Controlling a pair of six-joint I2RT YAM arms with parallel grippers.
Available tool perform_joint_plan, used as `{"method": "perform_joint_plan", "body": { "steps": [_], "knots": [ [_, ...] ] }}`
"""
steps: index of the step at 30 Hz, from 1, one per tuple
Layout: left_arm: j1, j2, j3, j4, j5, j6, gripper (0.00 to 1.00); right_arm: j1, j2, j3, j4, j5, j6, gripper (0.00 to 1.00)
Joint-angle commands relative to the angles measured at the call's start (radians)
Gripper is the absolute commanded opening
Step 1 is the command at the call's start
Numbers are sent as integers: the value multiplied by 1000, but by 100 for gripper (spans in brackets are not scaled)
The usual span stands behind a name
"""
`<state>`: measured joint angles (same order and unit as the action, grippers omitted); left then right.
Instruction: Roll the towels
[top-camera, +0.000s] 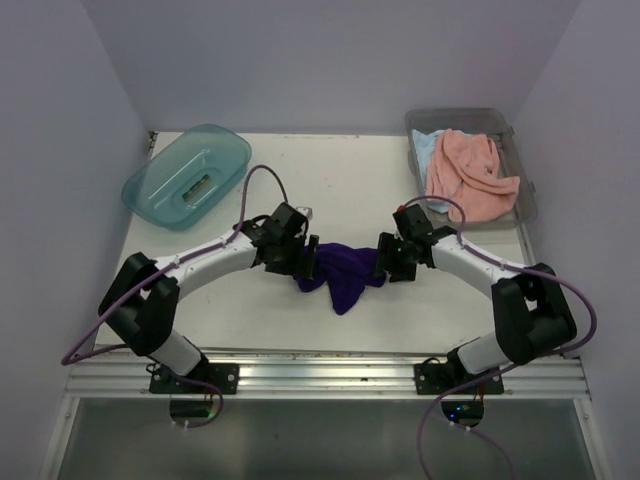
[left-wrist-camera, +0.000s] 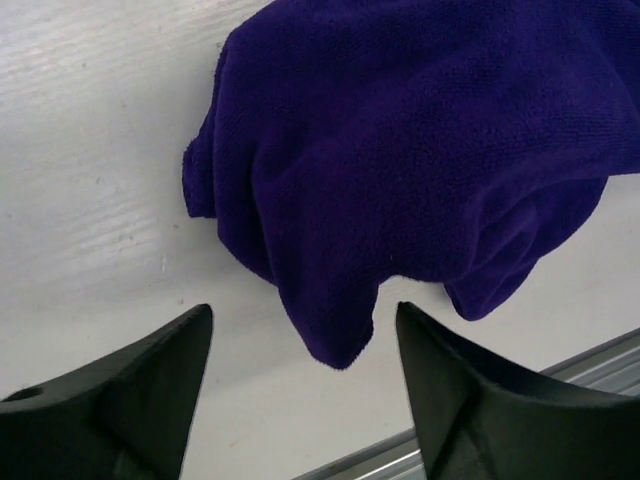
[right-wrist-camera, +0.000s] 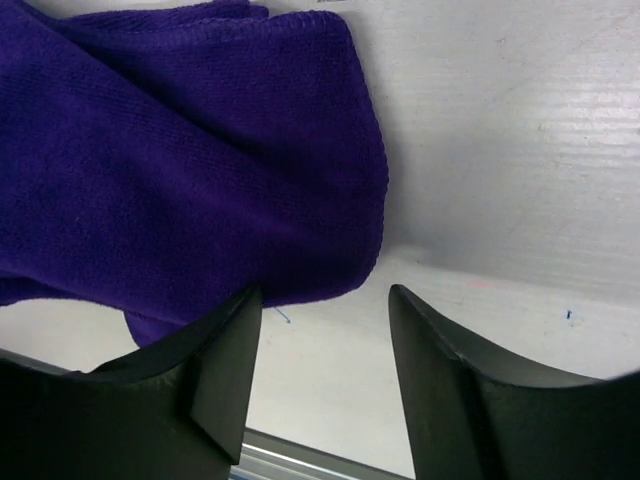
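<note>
A dark purple towel (top-camera: 341, 271) lies crumpled on the white table between my two grippers. My left gripper (top-camera: 303, 262) is at its left end and stands open; in the left wrist view a corner of the purple towel (left-wrist-camera: 400, 180) hangs down toward the gap between the fingers (left-wrist-camera: 150, 385) without touching them. At the right end my right gripper (top-camera: 388, 262) is open too. There the purple towel (right-wrist-camera: 190, 170) rests against the top of one of the fingers (right-wrist-camera: 215, 365), and bare table shows in the gap. A salmon pink towel (top-camera: 470, 175) and a light blue towel (top-camera: 428, 148) lie in the grey bin.
A clear grey plastic bin (top-camera: 527, 195) stands at the back right. A teal translucent tub (top-camera: 187, 175) sits at the back left. The metal rail of the table's near edge (top-camera: 330, 375) runs under the arm bases. Lilac walls enclose the table on three sides.
</note>
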<state>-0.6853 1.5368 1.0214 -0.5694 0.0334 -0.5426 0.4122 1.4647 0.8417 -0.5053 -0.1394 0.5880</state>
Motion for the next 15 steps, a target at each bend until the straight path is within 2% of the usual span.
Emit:
{"method": "perform_joint_plan", "body": {
  "steps": [1,3,4,6,7,9,10,11,12,15],
  "knots": [
    [-5,51,-15,118,48,-16,74,0,19,-30,96,-8,47,56],
    [-6,74,-27,146,62,-16,67,2,22,-55,152,-9,58,52],
    [-7,80,-30,154,62,-17,57,2,26,-56,175,-25,65,50],
    [-8,86,-27,157,57,-17,45,2,46,-56,189,-45,67,43],
    [-8,88,-21,151,48,-17,30,0,52,-53,191,-46,68,38],
    [-7,88,8,129,11,-8,15,0,52,-44,194,-45,68,22],
    [-7,86,19,102,-10,-2,3,2,49,-38,195,-42,67,15],
    [-5,82,49,83,-29,4,0,0,48,-17,195,-40,65,3],
    [0,80,69,66,-65,24,0,2,43,3,189,-34,64,0],
    [27,56,147,-7,-114,71,0,2,37,112,145,-8,49,0]
  ]
}}
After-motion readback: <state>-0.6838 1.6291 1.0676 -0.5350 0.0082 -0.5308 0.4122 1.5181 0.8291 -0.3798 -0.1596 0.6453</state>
